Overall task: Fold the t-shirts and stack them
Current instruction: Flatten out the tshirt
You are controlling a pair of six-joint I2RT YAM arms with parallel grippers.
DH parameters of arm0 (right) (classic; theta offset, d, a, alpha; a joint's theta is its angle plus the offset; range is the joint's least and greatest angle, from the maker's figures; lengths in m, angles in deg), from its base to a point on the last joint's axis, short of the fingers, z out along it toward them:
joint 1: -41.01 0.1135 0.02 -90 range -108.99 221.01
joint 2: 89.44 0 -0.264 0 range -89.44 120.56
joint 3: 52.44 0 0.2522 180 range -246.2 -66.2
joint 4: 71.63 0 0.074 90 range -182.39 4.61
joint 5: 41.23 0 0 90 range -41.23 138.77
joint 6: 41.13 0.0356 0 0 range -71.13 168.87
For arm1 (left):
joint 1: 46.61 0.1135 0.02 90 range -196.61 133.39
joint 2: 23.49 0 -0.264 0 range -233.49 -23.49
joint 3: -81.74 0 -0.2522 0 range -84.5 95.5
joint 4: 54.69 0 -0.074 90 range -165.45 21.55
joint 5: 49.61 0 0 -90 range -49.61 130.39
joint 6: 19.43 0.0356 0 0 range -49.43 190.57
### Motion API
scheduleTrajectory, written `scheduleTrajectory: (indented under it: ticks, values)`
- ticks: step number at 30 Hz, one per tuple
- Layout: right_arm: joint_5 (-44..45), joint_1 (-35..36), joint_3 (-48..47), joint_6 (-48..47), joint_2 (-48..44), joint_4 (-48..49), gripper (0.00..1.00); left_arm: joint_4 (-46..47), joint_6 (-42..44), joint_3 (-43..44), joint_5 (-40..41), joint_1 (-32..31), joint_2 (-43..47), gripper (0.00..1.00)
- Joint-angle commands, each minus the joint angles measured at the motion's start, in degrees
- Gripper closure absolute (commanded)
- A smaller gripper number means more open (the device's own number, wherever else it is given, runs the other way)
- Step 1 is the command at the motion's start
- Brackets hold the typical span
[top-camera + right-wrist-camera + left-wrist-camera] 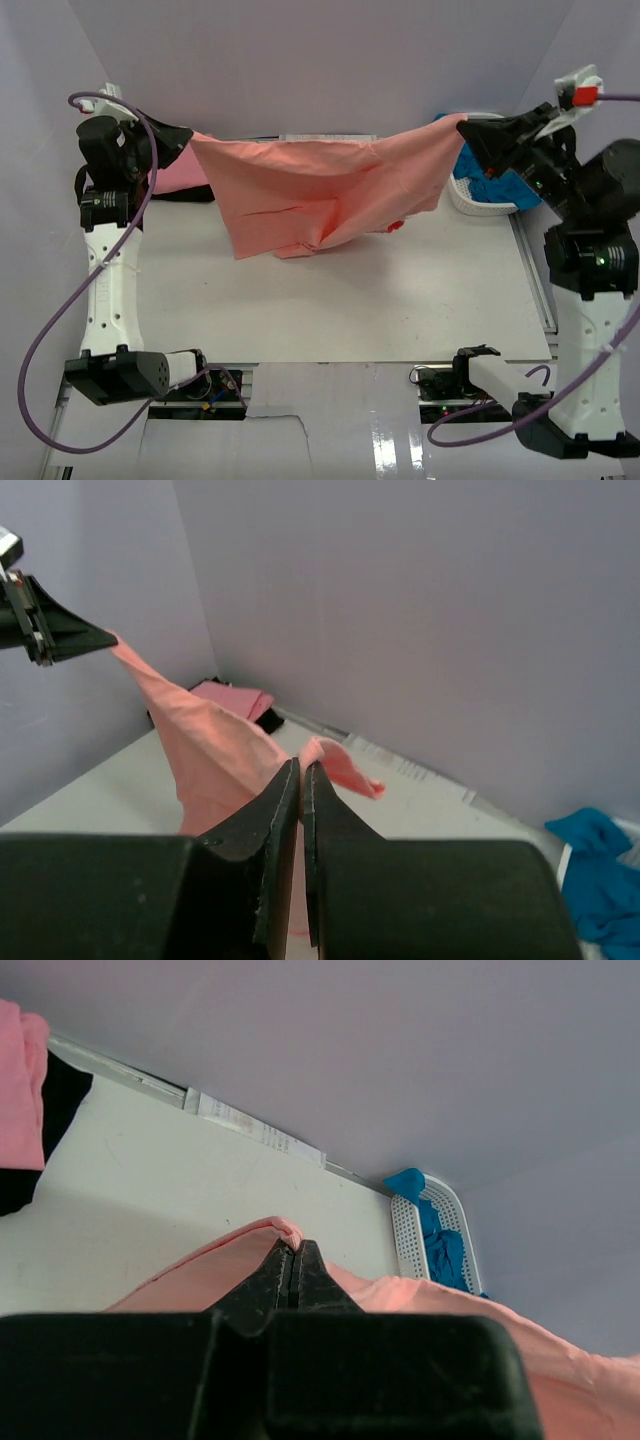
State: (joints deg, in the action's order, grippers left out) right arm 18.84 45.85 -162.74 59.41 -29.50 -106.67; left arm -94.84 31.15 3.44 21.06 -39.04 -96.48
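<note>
Slippage worries me: my left gripper (189, 139) and right gripper (465, 123) are each clenched on a thin edge of the salmon t-shirt (310, 190), stretched between them over the far counter (400, 300); uneven pulling could drop one corner.

A lab cell is indicated: a white table (400, 290) is enclosed by plain walls (320, 60), nine to three o'clock.

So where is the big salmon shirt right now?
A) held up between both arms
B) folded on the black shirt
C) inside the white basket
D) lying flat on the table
A: the left gripper and right gripper each pinch an end of the salmon t-shirt, which hangs stretched between them.
</note>
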Motion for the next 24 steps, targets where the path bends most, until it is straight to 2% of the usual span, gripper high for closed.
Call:
scheduleTrajectory:
  ticks: [1, 8, 13, 17, 24]
  values:
    - [3.21, -0.27, -0.58, -2.37, -6.05, 9.76, 0.92, 6.26, 0.40, -4.25, -1.50, 0.07, 6.53, 1.00]
    - [5.32, -0.27, -5.24, -2.81, -15.45, 10.20, 0.92, 6.35, 2.76, -9.36, 3.24, 0.07, 22.61, 1.00]
    - [6.20, -0.27, -6.48, -2.46, -20.47, 10.46, 0.92, 4.07, 5.05, -7.61, 9.91, -1.24, 32.45, 1.00]
    - [8.04, -0.27, -5.86, -1.15, -25.56, 11.34, 0.92, 2.75, 4.62, -6.38, 10.81, -1.68, 35.81, 1.00]
    - [5.77, -0.27, -5.86, 2.81, -25.93, 10.12, 0.92, 1.08, 2.95, -8.65, 12.39, -1.68, 40.20, 1.00]
